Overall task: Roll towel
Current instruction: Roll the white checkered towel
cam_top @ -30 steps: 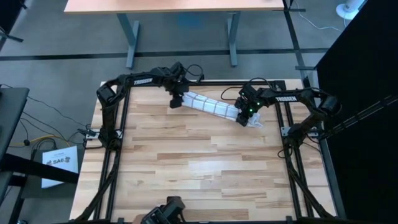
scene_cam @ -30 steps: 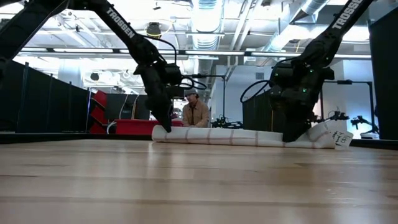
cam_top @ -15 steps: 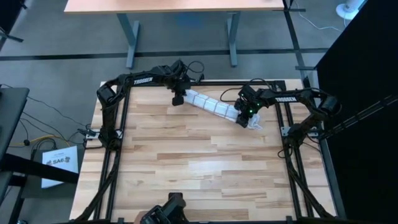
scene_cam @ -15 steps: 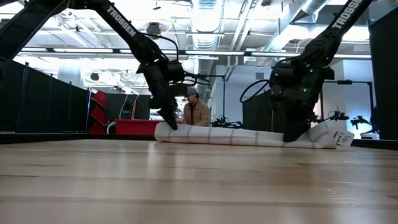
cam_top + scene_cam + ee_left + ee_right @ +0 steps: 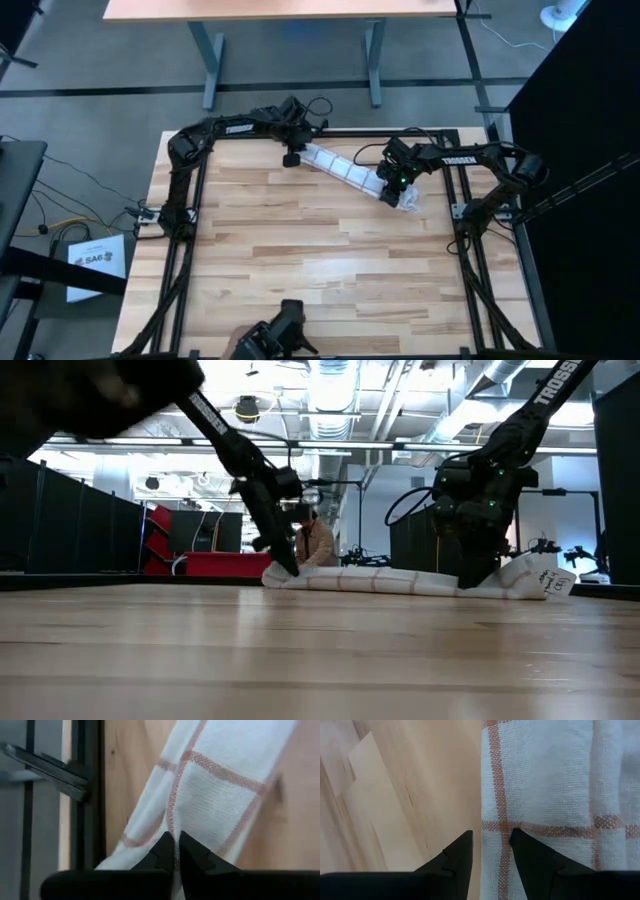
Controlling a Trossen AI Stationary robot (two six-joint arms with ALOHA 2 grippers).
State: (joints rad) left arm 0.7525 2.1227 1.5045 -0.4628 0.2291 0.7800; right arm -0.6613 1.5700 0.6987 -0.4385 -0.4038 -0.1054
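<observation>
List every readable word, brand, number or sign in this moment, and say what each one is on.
"TROSSEN": on the left arm, high view.
"TROSSEN": on the right arm, high view.
"TROSS", cut by the frame edge: on the right arm, low view.
"SA", then an unreadable character: white sheet on the floor left of the table.
Dark marks on the towel tag: too small to read.

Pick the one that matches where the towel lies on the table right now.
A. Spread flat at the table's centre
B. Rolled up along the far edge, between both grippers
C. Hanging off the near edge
B: the towel is a long roll near the far edge, the left gripper at one end and the right gripper near the other.
</observation>
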